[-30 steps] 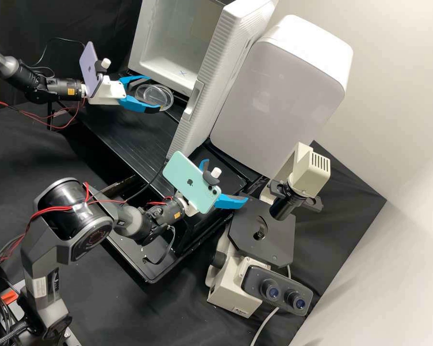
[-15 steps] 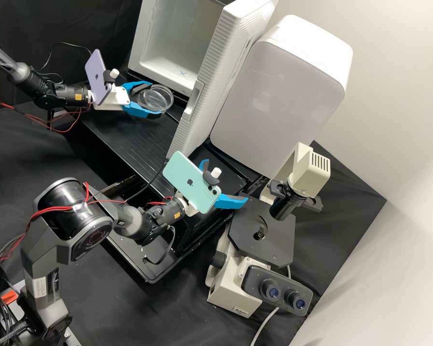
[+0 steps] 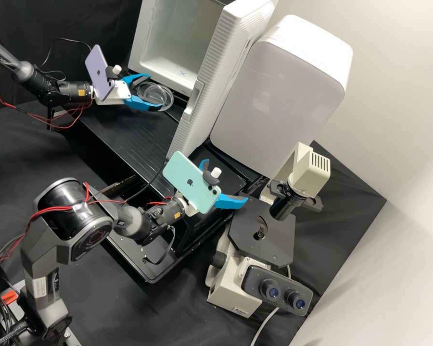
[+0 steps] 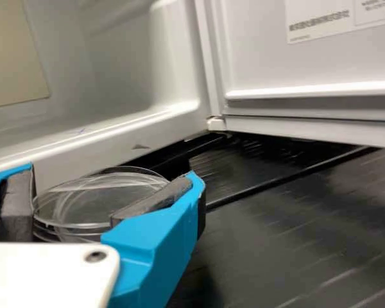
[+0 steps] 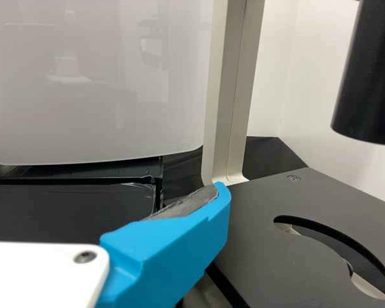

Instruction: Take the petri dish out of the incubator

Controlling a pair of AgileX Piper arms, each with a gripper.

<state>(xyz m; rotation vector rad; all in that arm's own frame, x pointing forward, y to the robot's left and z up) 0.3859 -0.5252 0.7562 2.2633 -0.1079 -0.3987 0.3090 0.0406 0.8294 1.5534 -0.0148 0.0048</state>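
Left claw (image 3: 153,92) is in the upper left of the high view, pinching the dish (image 3: 164,94) by its rim, one blue finger on either side. Dish is clear and sits just outside the open incubator (image 3: 168,57), right by its lower lip, over the black tray (image 3: 130,137). Can't tell if it's actually touching the tray. The door (image 3: 216,72) is swung open toward mid-frame. Right claw (image 3: 226,185) is down in the centre, well apart from the dish, spread and holding nothing, next to the microscope (image 3: 255,283) at lower right.

Left wrist view: dish (image 4: 96,202) is at lower left, wedged between the two fingers (image 4: 160,237), with the grey pads against its rim on both sides. The white incubator lip runs behind it across the left half. The door's bottom edge is at upper right, with the ribbed black tray under it.

Right wrist view: one finger (image 5: 173,247) at bottom centre, its grey pad bare with nothing against it. The black stage (image 5: 289,212) is just beside it at lower right, a dark lens barrel (image 5: 369,70) is at upper right, and a white box (image 5: 96,83) is at upper left.
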